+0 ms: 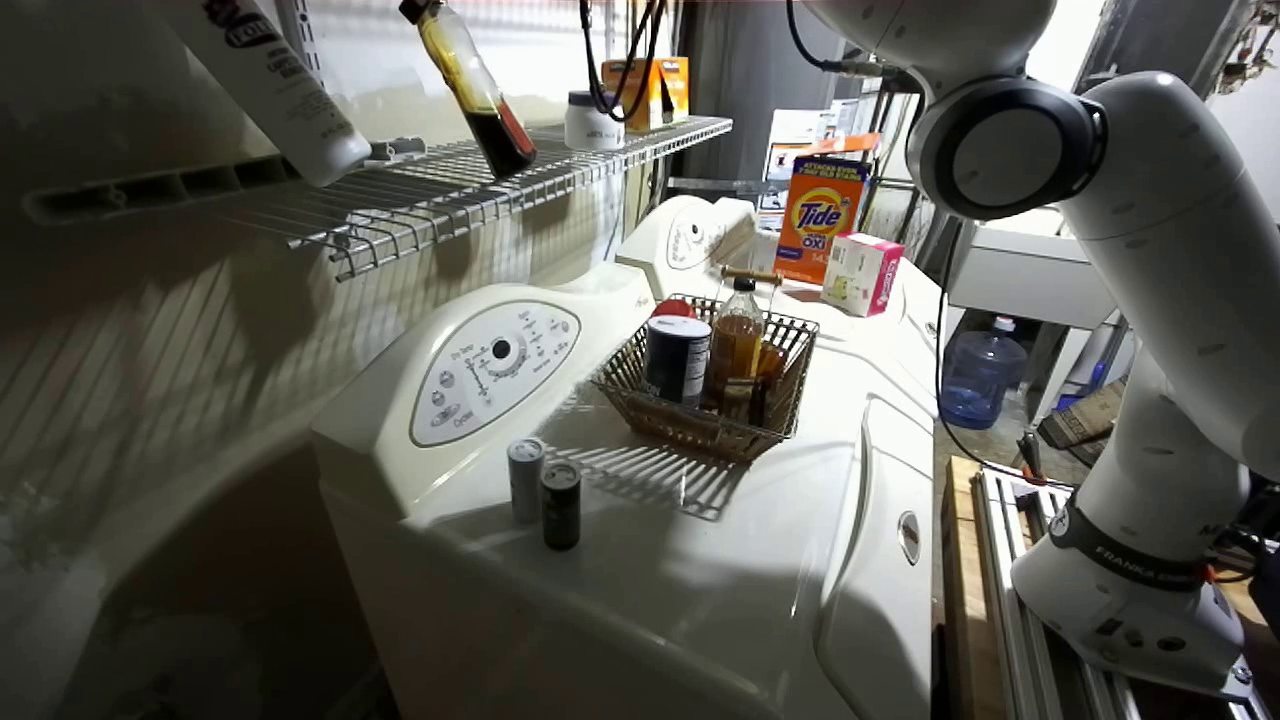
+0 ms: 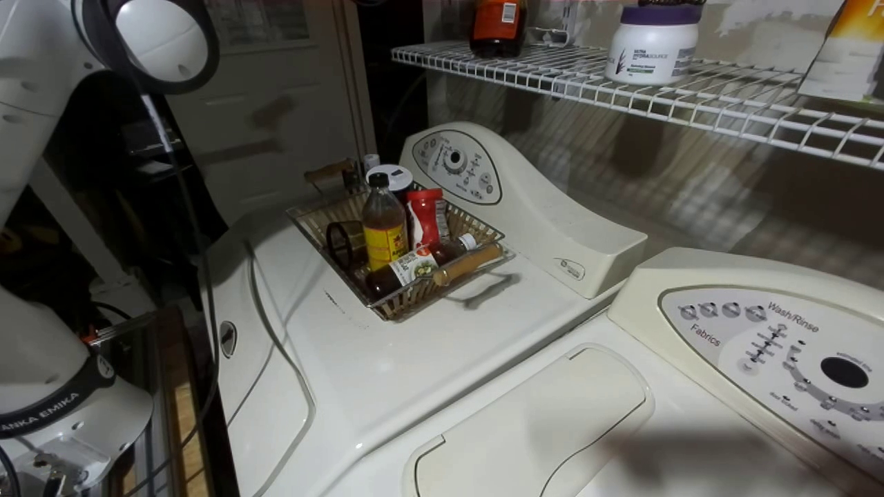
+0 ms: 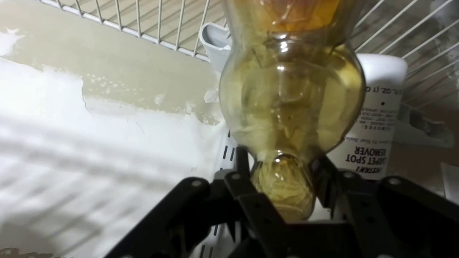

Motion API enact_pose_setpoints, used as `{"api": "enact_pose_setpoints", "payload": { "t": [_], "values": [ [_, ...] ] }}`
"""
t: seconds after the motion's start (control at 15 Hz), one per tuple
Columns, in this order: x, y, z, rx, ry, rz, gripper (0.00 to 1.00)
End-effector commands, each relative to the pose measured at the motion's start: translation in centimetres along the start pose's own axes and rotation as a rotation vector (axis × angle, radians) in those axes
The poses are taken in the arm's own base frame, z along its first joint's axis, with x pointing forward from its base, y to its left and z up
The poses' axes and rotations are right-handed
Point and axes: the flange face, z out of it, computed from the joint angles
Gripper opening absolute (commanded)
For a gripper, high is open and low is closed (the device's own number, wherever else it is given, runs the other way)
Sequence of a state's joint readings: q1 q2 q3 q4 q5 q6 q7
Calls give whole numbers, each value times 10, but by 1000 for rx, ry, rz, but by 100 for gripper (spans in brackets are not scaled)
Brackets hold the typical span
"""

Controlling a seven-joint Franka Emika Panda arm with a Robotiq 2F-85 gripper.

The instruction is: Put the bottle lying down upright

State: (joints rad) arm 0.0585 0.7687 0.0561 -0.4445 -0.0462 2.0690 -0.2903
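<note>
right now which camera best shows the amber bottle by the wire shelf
An exterior view, where the amber bottle shows almost whole, neck to dark base. In an exterior view, only its lower part shows, with an orange label. The wrist view shows the neck closely, between the jaws, but crops the base.

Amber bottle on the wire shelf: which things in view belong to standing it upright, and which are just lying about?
Part of the job:
amber bottle
fingers, on either side of its neck

Just lying about:
carpet spot remover bottle
white jar
basket and what it holds
Tide box
pink and white box
two small canisters
</note>
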Motion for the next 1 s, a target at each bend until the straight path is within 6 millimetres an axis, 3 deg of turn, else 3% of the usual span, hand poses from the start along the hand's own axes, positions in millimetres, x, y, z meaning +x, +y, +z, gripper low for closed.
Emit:
{"api": "enact_pose_setpoints", "payload": {
  "t": [0.0,0.33,0.93],
  "values": [
    [0,-7,-20,32,-86,-81,19],
    [-2,-8,-23,41,-109,-113,19],
    [3,3,-10,117,43,59,19]
  ]
}}
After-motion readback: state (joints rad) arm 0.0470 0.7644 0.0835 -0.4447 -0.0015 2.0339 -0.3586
